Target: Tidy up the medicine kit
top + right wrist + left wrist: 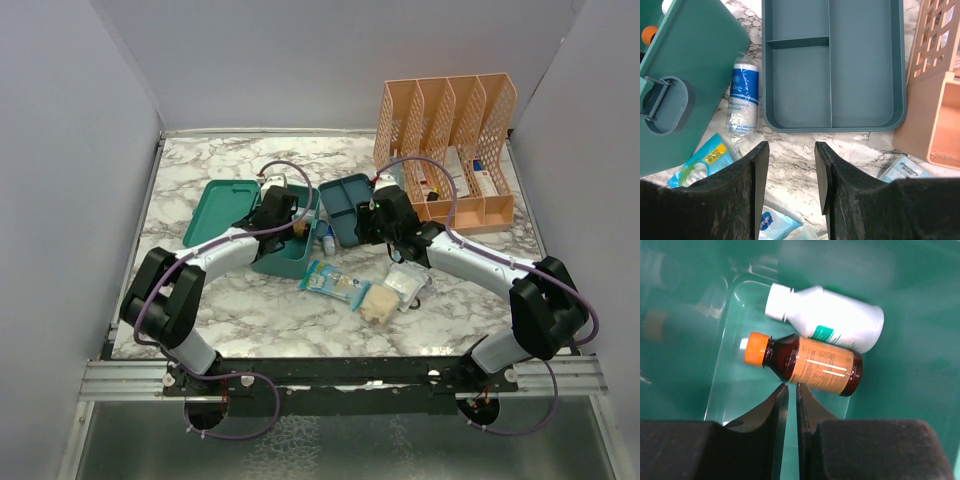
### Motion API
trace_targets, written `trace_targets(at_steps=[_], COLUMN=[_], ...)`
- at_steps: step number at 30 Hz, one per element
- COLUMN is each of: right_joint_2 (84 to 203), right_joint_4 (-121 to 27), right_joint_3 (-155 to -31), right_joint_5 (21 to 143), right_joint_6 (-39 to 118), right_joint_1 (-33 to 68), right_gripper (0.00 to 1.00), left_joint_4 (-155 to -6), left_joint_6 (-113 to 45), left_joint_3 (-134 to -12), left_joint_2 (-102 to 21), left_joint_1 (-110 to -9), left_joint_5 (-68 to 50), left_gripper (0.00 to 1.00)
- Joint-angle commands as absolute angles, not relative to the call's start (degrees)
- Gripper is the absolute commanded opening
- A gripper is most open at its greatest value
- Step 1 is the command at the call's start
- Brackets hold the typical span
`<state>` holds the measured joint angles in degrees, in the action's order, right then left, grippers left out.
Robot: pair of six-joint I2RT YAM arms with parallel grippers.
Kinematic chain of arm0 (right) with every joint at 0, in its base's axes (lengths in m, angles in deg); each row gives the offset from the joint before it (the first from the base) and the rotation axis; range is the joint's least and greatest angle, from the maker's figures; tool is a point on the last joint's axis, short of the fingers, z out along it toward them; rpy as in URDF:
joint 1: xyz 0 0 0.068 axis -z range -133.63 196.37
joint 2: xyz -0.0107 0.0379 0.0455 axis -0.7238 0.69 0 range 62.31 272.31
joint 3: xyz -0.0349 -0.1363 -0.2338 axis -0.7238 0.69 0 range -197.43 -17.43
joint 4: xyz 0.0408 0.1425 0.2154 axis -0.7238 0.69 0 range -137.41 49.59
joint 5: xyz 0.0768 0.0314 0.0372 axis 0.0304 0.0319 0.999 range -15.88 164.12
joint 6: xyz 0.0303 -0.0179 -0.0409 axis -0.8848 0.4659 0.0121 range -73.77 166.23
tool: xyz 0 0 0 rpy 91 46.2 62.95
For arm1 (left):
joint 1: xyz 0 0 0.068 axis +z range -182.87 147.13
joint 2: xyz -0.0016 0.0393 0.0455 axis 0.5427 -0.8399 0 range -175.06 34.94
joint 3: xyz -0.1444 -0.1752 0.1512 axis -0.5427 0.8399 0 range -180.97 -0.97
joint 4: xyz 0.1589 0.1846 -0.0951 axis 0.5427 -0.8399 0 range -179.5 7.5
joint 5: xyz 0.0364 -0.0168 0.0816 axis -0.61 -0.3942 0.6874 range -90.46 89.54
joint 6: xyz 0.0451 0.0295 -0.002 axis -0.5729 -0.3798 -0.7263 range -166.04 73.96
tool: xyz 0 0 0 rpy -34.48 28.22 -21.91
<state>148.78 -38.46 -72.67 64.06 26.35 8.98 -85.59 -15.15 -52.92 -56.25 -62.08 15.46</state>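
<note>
— How are the claws set?
— The left claw is closed to a thin slit and nothing is held in it. The right claw is spread well apart and is also empty.
— Where is the kit found?
— The left claw is seen inside the box, with a brown bottle just ahead of its tips and a white bottle laid against that one, beyond it. The divided tray is seen empty just ahead of the right claw.
— What could be spoiled?
— The brown bottle could be rolled aside if it is nudged by nearly closed tips. The gauze roll, ahead and left of the right claw, could be knocked away in a reach for the tray.
— And the surroundings?
— A marble-patterned table is enclosed by plain grey walls. A peach rack is set just beside the tray, so little room is left to the right.
</note>
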Motion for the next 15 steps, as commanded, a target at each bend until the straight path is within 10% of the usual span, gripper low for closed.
trace_targets(at_steps=[1, 15], right_joint_2=[148.6, 147.5], right_joint_4=[-40.7, -41.8], right_joint_3=[-73.6, -71.9], right_joint_5=[62.6, 63.5], right_joint_6=[25.4, 25.4], right_joint_1=[9.3, 9.3], right_gripper=[0.42, 0.42], left_joint_4=[-86.6, -97.1], left_joint_6=[-14.4, -6.9], left_joint_3=[-56.1, -65.2], left_joint_2=[-54.9, -63.9], left_joint_1=[-61.8, -60.0], left_joint_5=[20.8, 17.7], left_gripper=[0.20, 0.56])
